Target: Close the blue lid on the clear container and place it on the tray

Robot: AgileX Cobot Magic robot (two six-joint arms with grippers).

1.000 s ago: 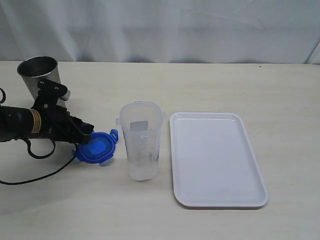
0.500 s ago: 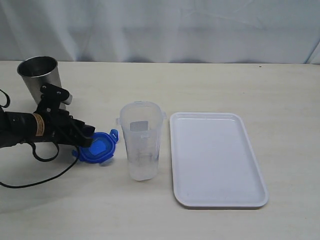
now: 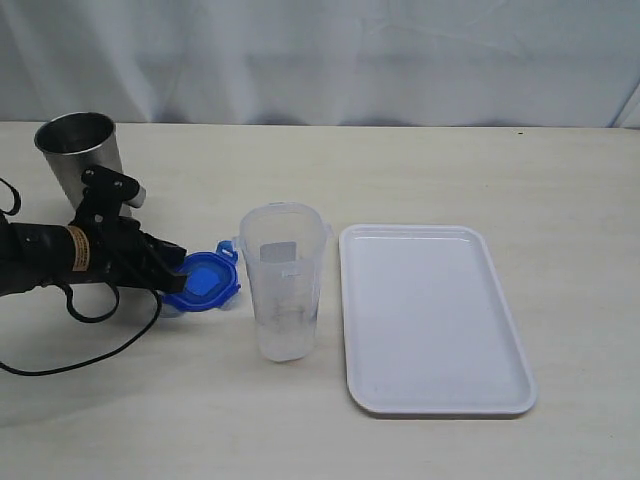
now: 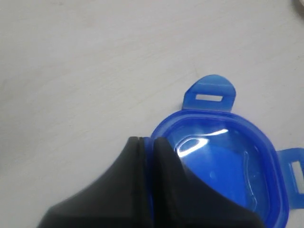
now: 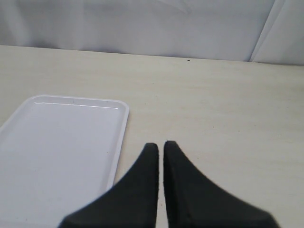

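Here, left tool [image 4: 152,142] clamping edge of blue lid [image 3: 206,279], lid near level, just beside upright clear container [image 3: 283,285], markings unreadable, right tool [image 5: 160,147] closed, empty

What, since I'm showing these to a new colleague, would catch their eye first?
The bright blue lid, pinched at its edge by the left gripper, left of the upright clear container at mid-table. Next, the empty white tray just right of it, and a steel cup at far left.
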